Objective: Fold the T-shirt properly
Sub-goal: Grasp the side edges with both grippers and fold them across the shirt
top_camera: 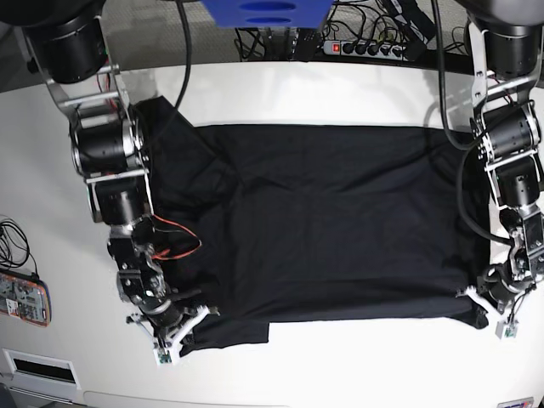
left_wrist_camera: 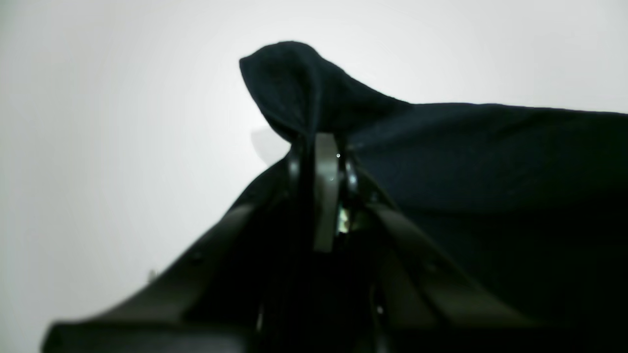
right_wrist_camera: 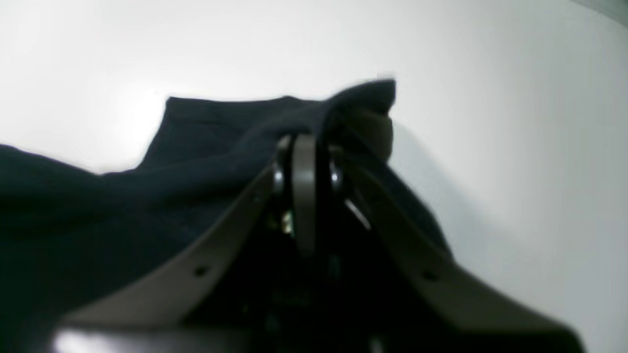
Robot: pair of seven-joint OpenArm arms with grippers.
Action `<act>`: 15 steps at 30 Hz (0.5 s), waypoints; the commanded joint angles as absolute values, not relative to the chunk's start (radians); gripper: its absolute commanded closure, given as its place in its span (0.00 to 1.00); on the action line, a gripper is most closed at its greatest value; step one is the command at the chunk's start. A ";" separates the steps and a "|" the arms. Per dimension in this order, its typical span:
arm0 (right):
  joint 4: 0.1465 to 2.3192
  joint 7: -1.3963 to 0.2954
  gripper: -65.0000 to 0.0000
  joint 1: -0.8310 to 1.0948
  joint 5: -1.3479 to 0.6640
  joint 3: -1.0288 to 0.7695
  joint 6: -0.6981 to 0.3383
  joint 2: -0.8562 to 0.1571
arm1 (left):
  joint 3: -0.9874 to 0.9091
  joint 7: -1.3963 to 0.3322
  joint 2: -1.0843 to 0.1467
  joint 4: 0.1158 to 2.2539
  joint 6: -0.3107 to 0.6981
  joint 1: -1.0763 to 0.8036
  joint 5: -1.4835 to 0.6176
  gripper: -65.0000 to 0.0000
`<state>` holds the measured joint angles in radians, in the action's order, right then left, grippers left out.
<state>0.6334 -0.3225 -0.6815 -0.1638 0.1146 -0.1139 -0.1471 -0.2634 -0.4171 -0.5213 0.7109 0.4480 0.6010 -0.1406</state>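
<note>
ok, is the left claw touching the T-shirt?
Touching. Left wrist view: the left claw is shut on a bunched fold of the T-shirt, fabric poking out above its tips.

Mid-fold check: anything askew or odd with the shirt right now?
The near edge of the T-shirt is uneven: at the right gripper a flap hangs lower than the straight hem running to the left gripper. Both grippers are shut on fabric.

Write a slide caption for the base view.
Both grippers, left and right, pinch the near corners of the black T-shirt spread on the white table.
</note>
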 commanded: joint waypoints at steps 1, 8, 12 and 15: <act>0.677 -0.311 1.00 -0.673 -0.166 0.110 -0.107 -0.163 | -0.266 -0.401 -0.536 0.776 0.447 0.588 -0.147 1.00; 0.860 -0.318 1.00 -0.493 -0.165 0.013 -0.062 -0.165 | -0.274 -0.407 -0.501 1.061 0.447 0.349 -0.148 1.00; 0.961 -0.329 1.00 -0.417 -0.165 -0.022 -0.061 -0.166 | -0.291 -0.407 -0.501 1.178 0.447 0.234 -0.151 1.00; 1.030 -0.364 1.00 -0.357 -0.163 -0.062 -0.061 -0.166 | -0.364 -0.407 -0.455 1.262 0.438 0.166 -0.151 1.00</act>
